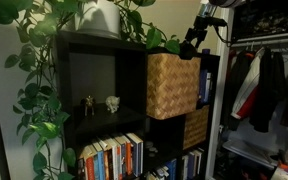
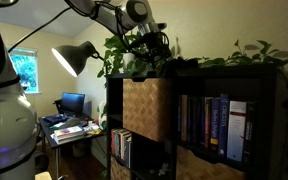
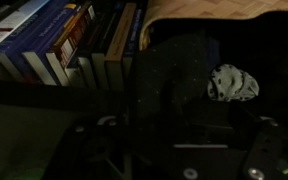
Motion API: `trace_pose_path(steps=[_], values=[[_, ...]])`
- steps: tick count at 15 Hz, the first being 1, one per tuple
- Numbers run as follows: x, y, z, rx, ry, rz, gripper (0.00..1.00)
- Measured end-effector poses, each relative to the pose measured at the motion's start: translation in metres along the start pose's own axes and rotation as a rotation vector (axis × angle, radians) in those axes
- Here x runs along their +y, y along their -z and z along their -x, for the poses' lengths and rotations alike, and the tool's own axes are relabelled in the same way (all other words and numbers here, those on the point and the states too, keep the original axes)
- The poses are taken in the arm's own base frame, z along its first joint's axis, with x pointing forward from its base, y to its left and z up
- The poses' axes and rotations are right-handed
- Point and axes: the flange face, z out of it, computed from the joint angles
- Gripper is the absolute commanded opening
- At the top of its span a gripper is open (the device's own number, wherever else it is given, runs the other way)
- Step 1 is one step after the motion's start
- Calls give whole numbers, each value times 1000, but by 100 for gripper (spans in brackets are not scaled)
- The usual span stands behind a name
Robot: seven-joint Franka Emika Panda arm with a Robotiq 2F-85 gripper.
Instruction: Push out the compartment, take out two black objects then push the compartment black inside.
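Note:
The tan woven wicker compartment sits in the upper cell of the black shelf unit and juts out a little from its front. It also shows in an exterior view. My gripper hangs just above the compartment's top front edge, among plant leaves, and is seen from the other side too. The wrist view looks down into the dark inside past the tan rim. A white patterned lump lies there. A black speckled object can be made out in the dark. The jaws are too dark to read.
A trailing green plant in a white pot covers the shelf top. Books fill lower cells and stand beside the compartment. Small figurines stand in the open cell. A darker woven bin sits below. Clothes hang nearby.

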Motion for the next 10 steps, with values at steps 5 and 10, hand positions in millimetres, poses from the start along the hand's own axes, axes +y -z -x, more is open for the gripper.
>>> trace_pose_path(steps=[5,10], values=[[-2,-20,19,61,-22,-12,75],[-6,-34,28,113,-36,-34,46]])
